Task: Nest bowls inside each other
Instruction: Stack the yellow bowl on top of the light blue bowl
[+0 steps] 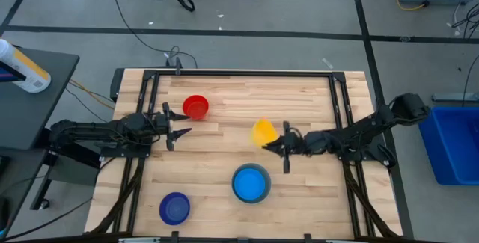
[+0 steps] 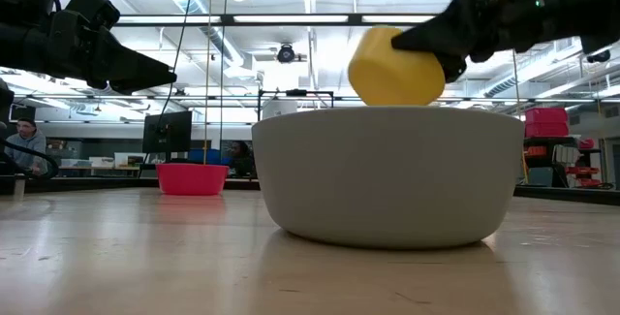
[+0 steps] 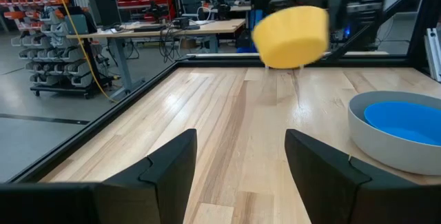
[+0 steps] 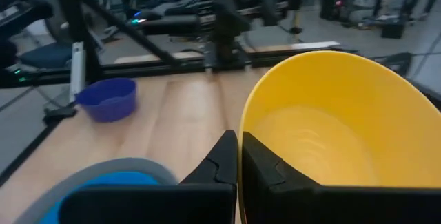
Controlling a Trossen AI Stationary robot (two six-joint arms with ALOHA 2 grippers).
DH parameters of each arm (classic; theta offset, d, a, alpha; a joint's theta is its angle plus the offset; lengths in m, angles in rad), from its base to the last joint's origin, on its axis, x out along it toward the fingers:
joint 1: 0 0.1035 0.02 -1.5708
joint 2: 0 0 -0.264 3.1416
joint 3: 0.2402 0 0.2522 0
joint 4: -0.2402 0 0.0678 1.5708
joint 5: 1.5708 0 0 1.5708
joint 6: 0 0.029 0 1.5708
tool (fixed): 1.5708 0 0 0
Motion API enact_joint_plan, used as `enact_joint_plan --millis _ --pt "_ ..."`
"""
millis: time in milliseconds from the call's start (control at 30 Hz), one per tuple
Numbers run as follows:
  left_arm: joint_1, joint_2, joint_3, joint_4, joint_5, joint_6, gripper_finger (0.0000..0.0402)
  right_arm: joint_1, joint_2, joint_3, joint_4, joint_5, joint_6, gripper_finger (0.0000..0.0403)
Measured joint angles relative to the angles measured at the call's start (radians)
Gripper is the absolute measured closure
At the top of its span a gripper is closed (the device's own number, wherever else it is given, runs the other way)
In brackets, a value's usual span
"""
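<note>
The yellow bowl (image 1: 263, 131) hangs above the table's middle, with my right gripper (image 1: 271, 145) shut on it. Below and nearer the front stands the pale grey bowl (image 3: 386, 148), with the light blue bowl (image 1: 251, 185) sitting inside it. The red bowl (image 1: 196, 107) rests on its base at the far left, and the dark blue bowl (image 1: 174, 208) at the near left. My left gripper (image 1: 179, 127) waits open at the left, level, near the red bowl, with nothing between its fingers. My right gripper pinches the yellow bowl's rim (image 4: 240, 124), with one finger inside the bowl and one outside. The fingers come nearly level from the table's right side. The bowl is lifted clear of the table and tipped on its side, its opening toward the gripper.
Black rails (image 1: 150, 93) frame the wooden table top on the left, far and right sides. Bare wood lies between the red bowl and the grey bowl. A blue bin (image 1: 456, 142) stands off the table to the right.
</note>
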Motion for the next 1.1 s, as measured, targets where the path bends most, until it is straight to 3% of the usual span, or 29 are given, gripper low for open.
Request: enact_joint_plan --millis 367,767,1100 --pt "0.0 0.0 0.0 0.0 0.0 -0.004 0.0171 0.154 0.299 0.246 -0.022 0.032 0.027 0.0399" --pt "0.0 0.0 0.0 -0.001 0.0 -0.007 0.0171 0.306 0.321 0.38 -0.255 0.137 0.143 0.0399" --pt "0.0 0.0 0.0 0.001 0.0 -0.007 0.0171 0.314 0.323 0.38 -0.322 0.13 0.225 0.0399"
